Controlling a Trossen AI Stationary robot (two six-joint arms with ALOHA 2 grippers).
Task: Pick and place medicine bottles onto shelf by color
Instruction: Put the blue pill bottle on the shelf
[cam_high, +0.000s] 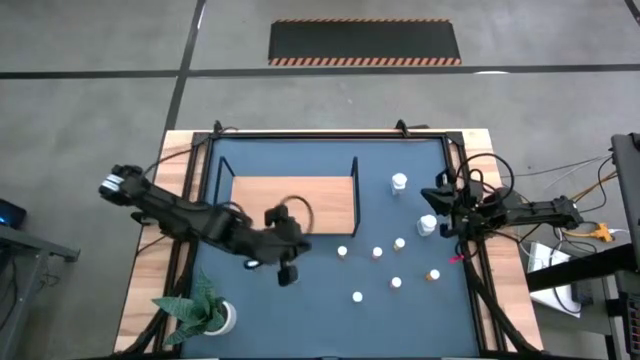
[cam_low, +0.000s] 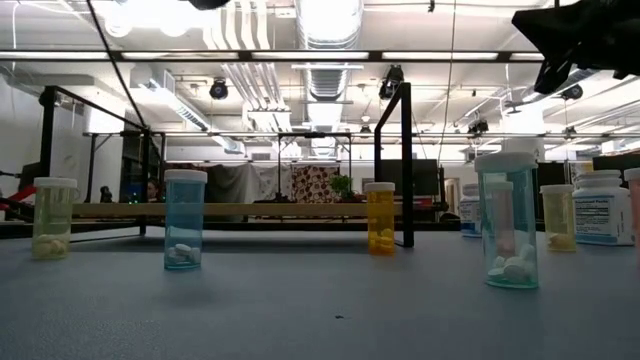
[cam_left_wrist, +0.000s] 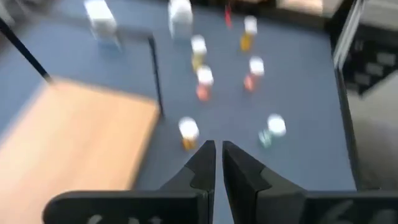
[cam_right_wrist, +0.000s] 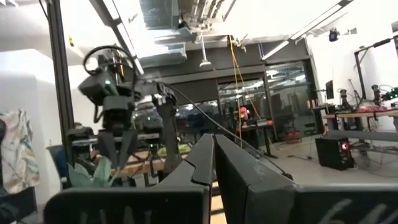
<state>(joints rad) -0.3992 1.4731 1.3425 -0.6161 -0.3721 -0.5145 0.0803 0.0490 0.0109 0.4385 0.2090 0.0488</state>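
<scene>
We see the medicine bottles (cam_high: 377, 252) standing upright and scattered mostly over the right half of the dark blue table (cam_high: 300, 310), none of them on the shelf (cam_high: 292, 203). From above, five small ones sit in a loose group to the right of the shelf's near corner, apart from one another, with a sixth (cam_high: 357, 297) nearer the front edge. Two larger white bottles stand farther back on the right: one (cam_high: 400, 182) just beyond the shelf's right end, the other (cam_high: 427, 225) close to the right arm. At table height the bottles show as clear tinted vials: a pale yellow one (cam_low: 53, 217), a blue one (cam_low: 185, 232), an orange one (cam_low: 380, 217) and a teal one (cam_low: 508, 219) nearest the camera, all with pills at the bottom.

The shelf, a light-brown wooden board with thin black frame ends, lies flat on the left-centre of the table and carries nothing.

The left gripper (cam_high: 287, 272) hovers over the table just in front of the shelf's near edge, its jaws closed and empty, pointed toward the bottle group. The right gripper (cam_high: 443, 212) waits at the right edge of the table beside the larger white bottle, jaws closed on nothing.

A white pot with a green plant (cam_high: 205, 312) stands at the front left corner of the table
</scene>
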